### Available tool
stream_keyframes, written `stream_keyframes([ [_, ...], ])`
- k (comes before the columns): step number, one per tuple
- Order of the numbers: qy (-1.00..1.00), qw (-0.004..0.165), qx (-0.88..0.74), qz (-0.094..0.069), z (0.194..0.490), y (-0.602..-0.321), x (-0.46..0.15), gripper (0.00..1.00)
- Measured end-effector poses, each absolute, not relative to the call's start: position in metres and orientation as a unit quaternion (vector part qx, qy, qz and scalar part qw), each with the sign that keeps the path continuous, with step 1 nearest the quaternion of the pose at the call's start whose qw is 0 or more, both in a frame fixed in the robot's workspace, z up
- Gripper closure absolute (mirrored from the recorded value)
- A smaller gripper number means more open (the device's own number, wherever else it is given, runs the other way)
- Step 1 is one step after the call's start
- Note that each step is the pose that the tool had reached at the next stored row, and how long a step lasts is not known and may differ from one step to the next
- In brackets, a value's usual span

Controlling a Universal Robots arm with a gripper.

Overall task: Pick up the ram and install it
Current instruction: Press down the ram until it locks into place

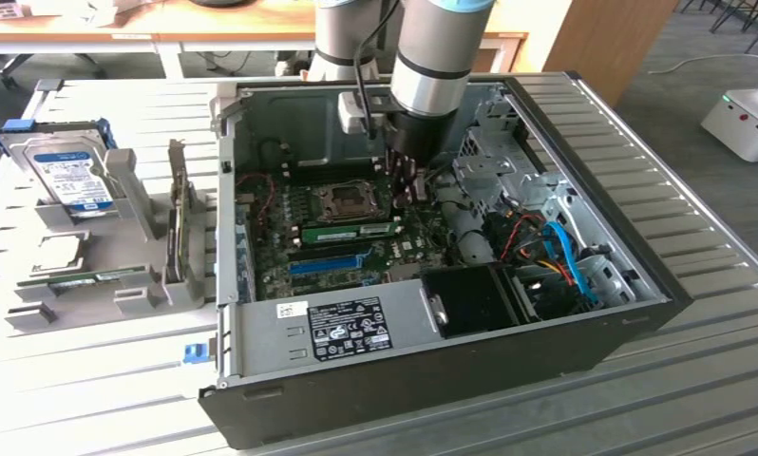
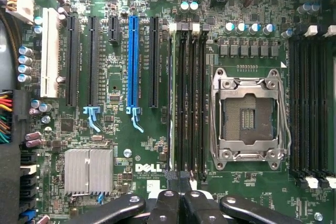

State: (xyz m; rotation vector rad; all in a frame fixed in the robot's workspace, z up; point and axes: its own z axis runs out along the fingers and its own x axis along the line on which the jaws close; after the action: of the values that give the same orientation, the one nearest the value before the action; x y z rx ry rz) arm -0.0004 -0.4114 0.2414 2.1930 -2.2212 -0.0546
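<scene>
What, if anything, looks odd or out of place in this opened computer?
Nothing looks spilled or broken. The processor socket sits bare on the motherboard, with no cooler over it, which looks unfinished. A hard drive stands outside the computer case in a grey holder, on the exterior view's left.

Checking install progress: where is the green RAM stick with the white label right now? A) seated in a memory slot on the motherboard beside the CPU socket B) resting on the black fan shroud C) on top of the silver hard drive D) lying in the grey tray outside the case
A: the green RAM stick with the white label lies on the motherboard beside the empty CPU socket, inside the open black computer case.
</scene>
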Motion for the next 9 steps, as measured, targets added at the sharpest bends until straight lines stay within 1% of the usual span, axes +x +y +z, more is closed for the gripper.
stream_keyframes([
  [9,-0.711,0.010,0.702,-0.017,0.2414,-0.4114,-0.0103,0.89],
])
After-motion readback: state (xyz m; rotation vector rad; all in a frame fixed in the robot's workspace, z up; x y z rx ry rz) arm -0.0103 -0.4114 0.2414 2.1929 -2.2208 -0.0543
